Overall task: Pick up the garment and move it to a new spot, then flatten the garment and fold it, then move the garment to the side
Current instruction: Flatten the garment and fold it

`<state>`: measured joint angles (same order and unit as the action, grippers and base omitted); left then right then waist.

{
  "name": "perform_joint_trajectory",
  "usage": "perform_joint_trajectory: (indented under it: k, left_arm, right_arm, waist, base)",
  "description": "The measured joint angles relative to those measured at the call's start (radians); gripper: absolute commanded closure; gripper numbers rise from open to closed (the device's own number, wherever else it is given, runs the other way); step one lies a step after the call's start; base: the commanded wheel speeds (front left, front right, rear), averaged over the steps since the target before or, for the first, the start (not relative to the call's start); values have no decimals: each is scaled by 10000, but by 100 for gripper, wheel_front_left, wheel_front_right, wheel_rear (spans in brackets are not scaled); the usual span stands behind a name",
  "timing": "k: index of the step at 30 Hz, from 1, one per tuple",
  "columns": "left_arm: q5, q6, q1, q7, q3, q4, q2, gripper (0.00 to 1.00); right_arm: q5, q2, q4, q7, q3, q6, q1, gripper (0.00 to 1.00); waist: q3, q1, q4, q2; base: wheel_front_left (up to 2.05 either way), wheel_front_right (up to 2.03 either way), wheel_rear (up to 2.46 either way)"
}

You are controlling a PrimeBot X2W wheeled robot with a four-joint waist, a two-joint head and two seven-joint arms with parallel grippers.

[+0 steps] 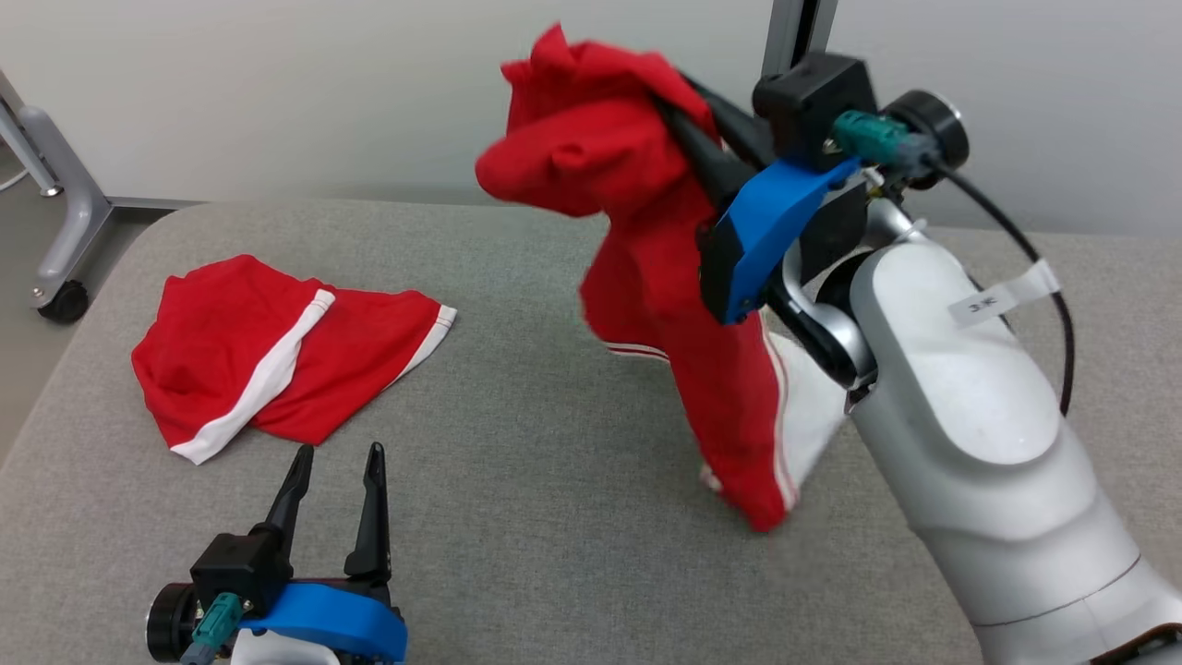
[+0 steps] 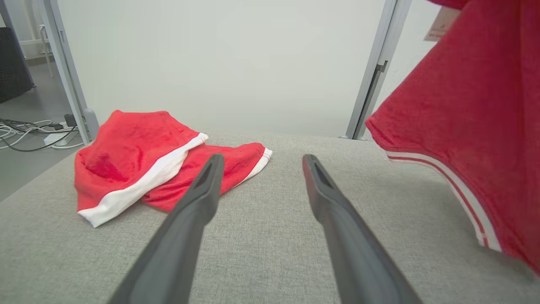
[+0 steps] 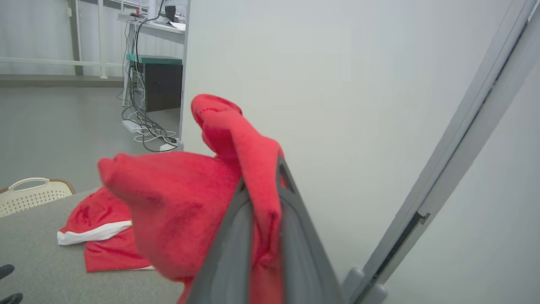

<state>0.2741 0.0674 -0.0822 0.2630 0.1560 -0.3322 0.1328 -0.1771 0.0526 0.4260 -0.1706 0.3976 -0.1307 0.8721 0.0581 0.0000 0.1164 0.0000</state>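
A red garment (image 1: 646,231) with thin white stripes hangs in the air above the grey padded table (image 1: 517,462), its lower end just above the surface. My right gripper (image 1: 679,106) is shut on its bunched top; in the right wrist view the two fingers pinch a fold of the garment (image 3: 181,211) at the right gripper (image 3: 263,181). From the left wrist the garment (image 2: 464,105) hangs at the right. My left gripper (image 1: 339,453) stands open and empty low at the table's front left, also seen as the left gripper (image 2: 263,159).
A second red garment (image 1: 268,360) with a broad white band lies crumpled on the table's left, ahead of the left gripper. A metal frame leg with a caster (image 1: 65,231) stands off the left edge, a post (image 1: 794,28) behind. A white perforated basket (image 3: 29,194) sits beside the table.
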Motion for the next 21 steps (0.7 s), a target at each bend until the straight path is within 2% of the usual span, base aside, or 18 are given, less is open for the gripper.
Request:
perform_joint_trajectory:
  k: [5, 9, 15, 21]
  left_arm:
    - [0, -54, 179, 0, -31, 102, 75, 0]
    - [4, -92, 190, 0, -44, 199, 123, 0]
    - [58, -90, 105, 0, 88, 284, 105, 0]
    - [58, -94, -165, 0, 128, 339, 128, 0]
  right_arm:
    - [-194, -29, -765, 596, -1164, 0, -47, 100]
    - [54, -27, -943, 566, -2583, 0, -1304, 100]
    - [489, -8, -380, 506, -4972, 0, -3870, 100]
    - [803, -15, 347, 767, -6723, 2, -5189, 100]
  waist:
    - [-62, 0, -129, 0]
    - [24, 0, -257, 0]
    - [357, 0, -391, 0]
    - [670, 0, -476, 0]
  base:
    - [0, 0, 0]
    - [0, 0, 0]
    - [0, 0, 0]
    - [0, 0, 0]
